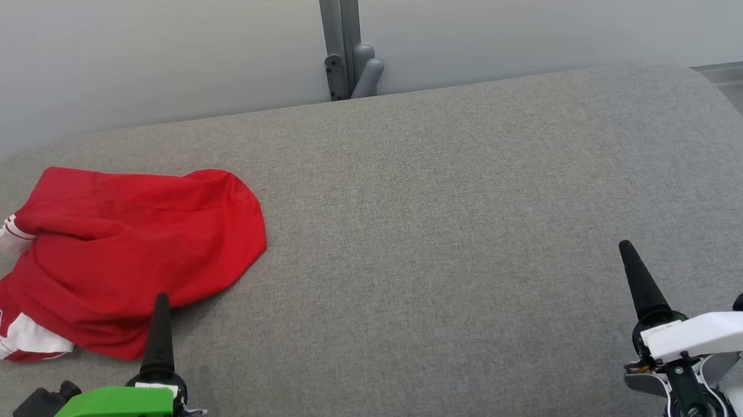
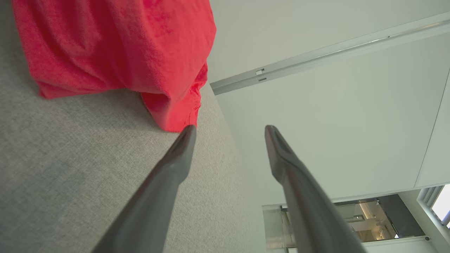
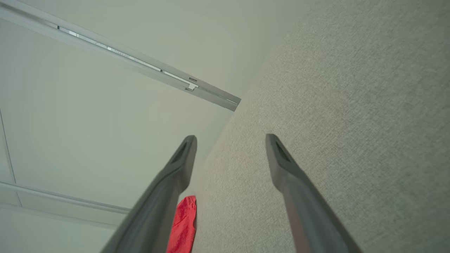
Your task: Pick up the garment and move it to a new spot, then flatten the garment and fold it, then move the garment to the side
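A red garment [image 1: 125,247] with white trim and a number print lies crumpled at the left of the grey table [image 1: 448,217]. My left gripper [image 1: 160,302] stands at the lower left, its dark fingers just at the garment's near edge. The left wrist view has the garment [image 2: 116,49] ahead of the left gripper [image 2: 230,130], whose fingers are open with nothing between them. At the lower right my right gripper [image 1: 625,249] hovers over bare table, far from the cloth. Open and empty in its own view, the right gripper [image 3: 230,138] has the garment [image 3: 182,225] small beyond one finger.
A pale wall runs behind the table, with a grey post and bracket [image 1: 346,63] at the back centre. The table's rounded corners fall away at the far left and far right. Bare grey surface spans the middle and right.
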You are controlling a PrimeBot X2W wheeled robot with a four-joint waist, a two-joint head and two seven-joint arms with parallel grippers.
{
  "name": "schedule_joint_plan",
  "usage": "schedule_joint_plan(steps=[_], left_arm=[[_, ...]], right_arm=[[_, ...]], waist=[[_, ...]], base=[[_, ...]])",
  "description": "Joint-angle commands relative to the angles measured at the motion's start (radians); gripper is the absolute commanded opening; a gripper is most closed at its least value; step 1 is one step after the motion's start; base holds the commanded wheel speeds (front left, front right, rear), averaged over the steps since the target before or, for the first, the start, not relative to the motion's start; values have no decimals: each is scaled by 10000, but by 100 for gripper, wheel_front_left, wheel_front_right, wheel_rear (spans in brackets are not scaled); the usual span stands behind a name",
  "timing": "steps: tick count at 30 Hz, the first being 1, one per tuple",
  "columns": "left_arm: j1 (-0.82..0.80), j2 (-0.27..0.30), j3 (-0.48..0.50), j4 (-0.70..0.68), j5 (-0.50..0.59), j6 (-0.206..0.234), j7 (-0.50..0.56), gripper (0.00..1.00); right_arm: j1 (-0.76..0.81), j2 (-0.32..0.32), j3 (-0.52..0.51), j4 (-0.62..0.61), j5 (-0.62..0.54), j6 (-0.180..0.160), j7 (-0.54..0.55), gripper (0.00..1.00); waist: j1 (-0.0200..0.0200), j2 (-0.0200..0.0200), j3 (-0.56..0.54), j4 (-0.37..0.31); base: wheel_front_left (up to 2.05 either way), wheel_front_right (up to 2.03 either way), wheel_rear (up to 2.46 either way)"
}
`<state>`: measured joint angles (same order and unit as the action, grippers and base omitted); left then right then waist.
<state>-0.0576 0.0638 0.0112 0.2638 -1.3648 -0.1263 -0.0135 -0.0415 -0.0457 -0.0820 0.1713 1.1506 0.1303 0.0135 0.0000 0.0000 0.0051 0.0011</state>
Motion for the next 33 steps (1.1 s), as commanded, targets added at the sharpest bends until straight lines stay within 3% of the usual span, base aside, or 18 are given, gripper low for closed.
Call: schedule_joint_plan(steps=[1, 7, 16, 33], left_arm=[[-185, 114, 26, -187, 666, -25, -129, 100], [-156, 186, -101, -300, 2447, -29, -350, 100], [-199, 362, -314, -344, 4430, -34, -651, 100], [146, 484, -595, -340, 6741, -41, -1137, 100]], right_arm=[[-48, -117, 99, -280, -741, 2, -140, 100], [-37, -240, 368, -487, -2445, 2, -386, 100], [-160, -371, 858, -384, -4031, 2, -727, 100], [-77, -429, 1303, 44, -6181, 3, -1258, 100]], waist=[[0, 0, 0, 4], [0, 0, 4, 16], [0, 0, 47, 41], [0, 0, 56, 96]], base=[[0, 0, 0], [0, 0, 0], [0, 0, 0], [0, 0, 0]])
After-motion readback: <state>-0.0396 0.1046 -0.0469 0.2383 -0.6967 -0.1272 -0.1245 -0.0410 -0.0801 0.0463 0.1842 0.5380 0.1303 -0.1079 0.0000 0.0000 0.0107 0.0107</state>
